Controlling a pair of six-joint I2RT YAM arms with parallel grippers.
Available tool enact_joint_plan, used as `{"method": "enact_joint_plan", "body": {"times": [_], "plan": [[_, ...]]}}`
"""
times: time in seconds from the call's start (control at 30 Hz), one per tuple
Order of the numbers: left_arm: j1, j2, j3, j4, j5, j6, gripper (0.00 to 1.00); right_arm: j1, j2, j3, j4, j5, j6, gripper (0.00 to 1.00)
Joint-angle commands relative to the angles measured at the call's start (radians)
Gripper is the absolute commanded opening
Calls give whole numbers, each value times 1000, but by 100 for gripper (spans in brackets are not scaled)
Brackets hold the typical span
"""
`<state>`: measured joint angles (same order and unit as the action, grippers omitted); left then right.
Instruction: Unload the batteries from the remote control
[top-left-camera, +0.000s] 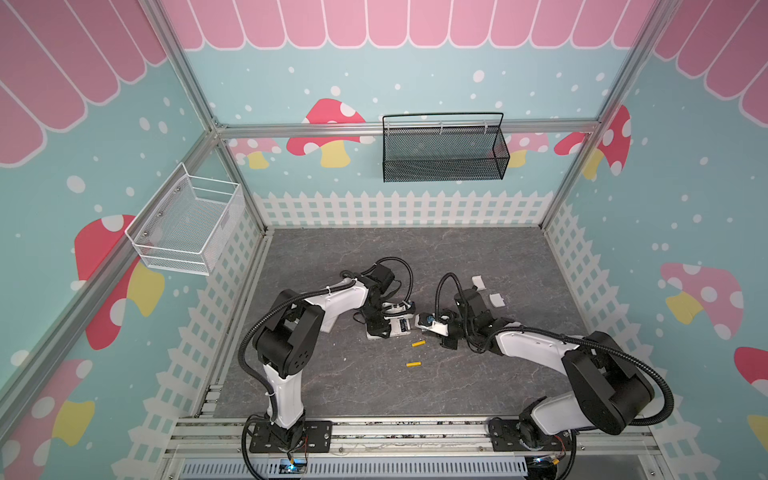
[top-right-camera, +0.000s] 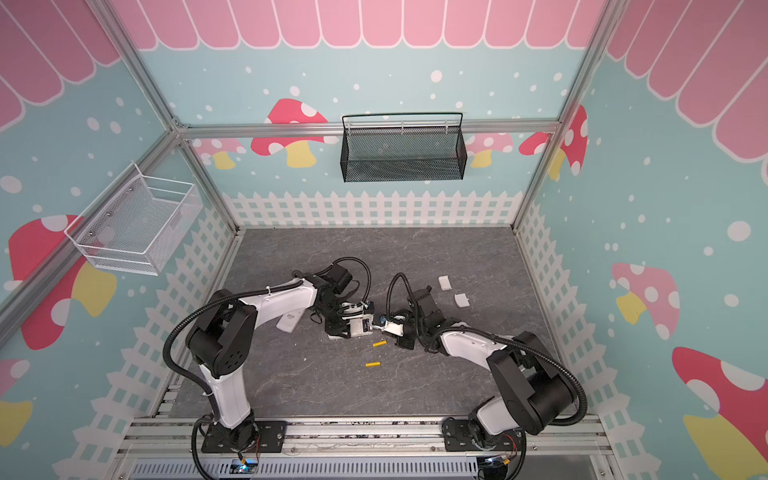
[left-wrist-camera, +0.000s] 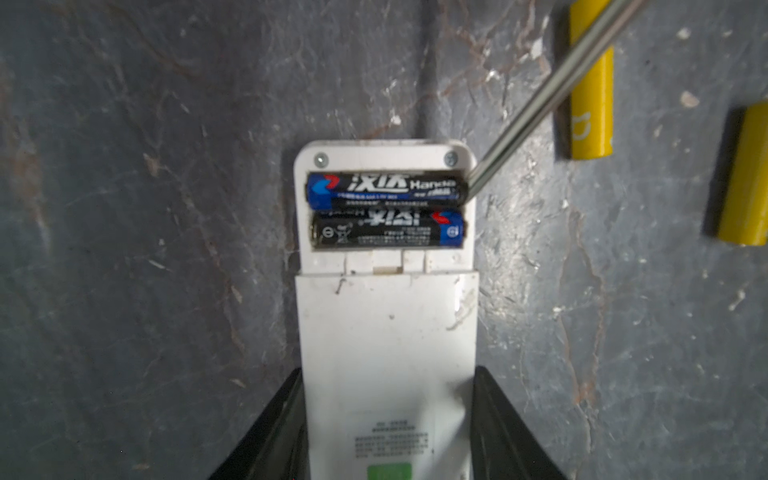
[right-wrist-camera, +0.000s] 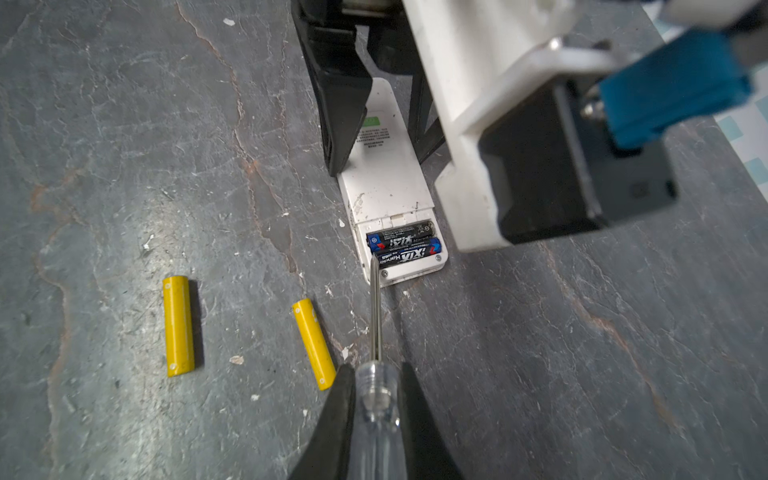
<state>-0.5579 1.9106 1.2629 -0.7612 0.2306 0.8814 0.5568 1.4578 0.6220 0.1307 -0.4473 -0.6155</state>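
Note:
My left gripper (left-wrist-camera: 387, 374) is shut on the sides of the white remote control (left-wrist-camera: 386, 324), which lies back-up on the table. Its compartment is open, with two black-blue batteries (left-wrist-camera: 386, 191) (left-wrist-camera: 386, 230) lying side by side in it. My right gripper (right-wrist-camera: 376, 370) is shut on a clear-handled screwdriver (right-wrist-camera: 376, 419). The screwdriver's metal tip (right-wrist-camera: 374, 262) touches one end of the battery nearest the remote's end. Two yellow batteries (right-wrist-camera: 178, 326) (right-wrist-camera: 313, 343) lie loose on the table beside the screwdriver; both top views show them too (top-left-camera: 418, 343) (top-right-camera: 372, 364).
Two small white covers (top-left-camera: 478, 282) (top-left-camera: 496, 300) lie behind the right arm. A second white remote (top-right-camera: 291, 321) lies partly under the left arm. A white wire basket (top-left-camera: 187, 220) hangs on the left wall and a black mesh basket (top-left-camera: 444, 149) on the back wall.

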Motion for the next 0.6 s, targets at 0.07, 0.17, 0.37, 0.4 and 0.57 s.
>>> {"method": "enact_joint_plan", "body": {"times": [0.07, 0.17, 0.37, 0.4, 0.57], "plan": [[-26, -13, -42, 35, -21, 5, 48, -12, -26, 3, 162, 148, -10, 0], [-31, -22, -54, 52, -32, 4, 47, -12, -26, -2, 161, 153, -16, 0], [-40, -28, -58, 62, -53, 4, 47, -12, -47, -1, 164, 151, -15, 0], [-41, -30, -59, 62, -53, 4, 47, -13, -51, -1, 164, 153, -16, 0], [-43, -35, -66, 69, -63, 4, 47, -13, -66, -11, 170, 157, -22, 0]]}}
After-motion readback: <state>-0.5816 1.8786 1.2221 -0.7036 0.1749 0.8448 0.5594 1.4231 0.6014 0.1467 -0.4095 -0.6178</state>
